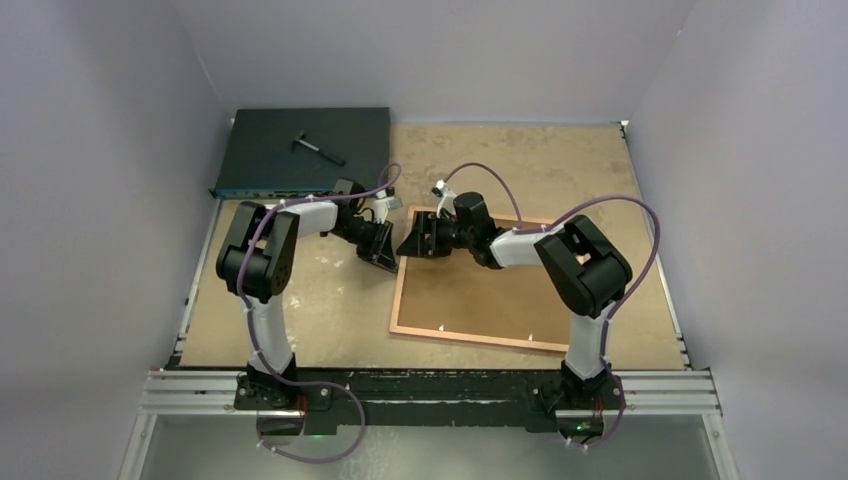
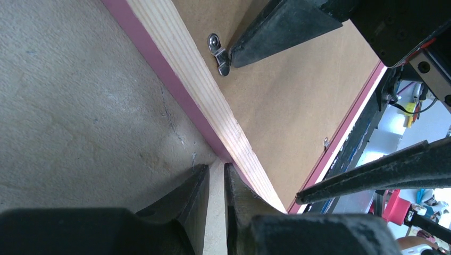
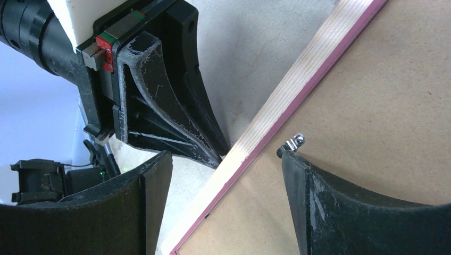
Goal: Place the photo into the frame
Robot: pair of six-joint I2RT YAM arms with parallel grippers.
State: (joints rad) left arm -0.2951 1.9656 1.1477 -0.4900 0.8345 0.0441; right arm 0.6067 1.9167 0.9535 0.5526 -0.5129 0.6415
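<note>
Both arms are reached forward and bent inward toward the far-left corner of the frame (image 1: 398, 292). The frame is laid face down on the table (image 1: 320, 310), with its brown backing board (image 1: 490, 295) seated inside the pink border.

The left gripper (image 2: 217, 171) is brought low at the frame's left rail, just outside it. Its fingers (image 2: 194, 196) are drawn almost together, with only a narrow slit left between them. One fingertip is set against the rail's outer pink edge. Whether anything is pinched in that slit cannot be told.

The right gripper (image 3: 223, 155) is held over the same corner, pointed toward the left gripper, with its jaws spread wide across the rail. One finger (image 3: 319, 202) is placed over the backing board, with its tip touching a small metal turn clip (image 3: 294, 142). The other finger is held outside the frame, over the table. Nothing is gripped by it.
</note>
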